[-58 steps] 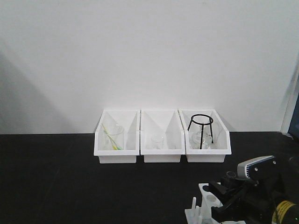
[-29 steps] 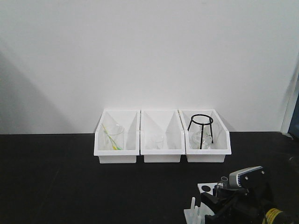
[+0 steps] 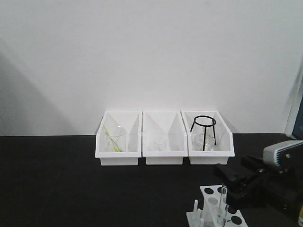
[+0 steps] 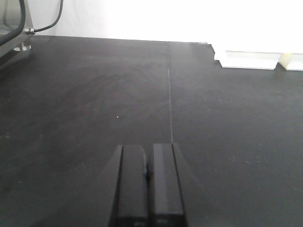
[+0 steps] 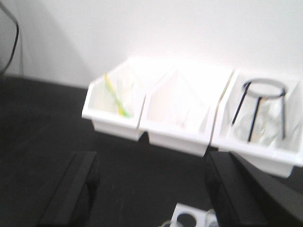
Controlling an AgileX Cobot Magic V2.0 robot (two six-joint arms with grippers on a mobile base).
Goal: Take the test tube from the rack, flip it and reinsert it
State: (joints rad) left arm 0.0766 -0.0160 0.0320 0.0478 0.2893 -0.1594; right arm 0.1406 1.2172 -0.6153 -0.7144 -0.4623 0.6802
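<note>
The small white rack [image 3: 211,193] stands at the bottom edge of the front view, right of centre, with pegs on its left side. A clear test tube [image 3: 223,199] stands upright in one of its holes. My right gripper [image 3: 233,182] is open and empty, hovering just right of and above the rack, apart from the tube. In the right wrist view its fingers [image 5: 72,191] are spread wide over the black table, and a corner of the rack [image 5: 189,216] shows at the bottom edge. My left gripper [image 4: 147,152] is shut and empty, low over bare table.
Three white open-front bins stand at the back by the wall: the left bin [image 3: 118,158] holds a beaker and a yellow-green rod, the middle bin [image 3: 164,158] a small beaker, the right bin [image 3: 210,158] a black tripod stand. The table is black.
My right gripper has lifted and drawn back to the right, off the rack. The test tube now stands in the rack, free of the fingers.
</note>
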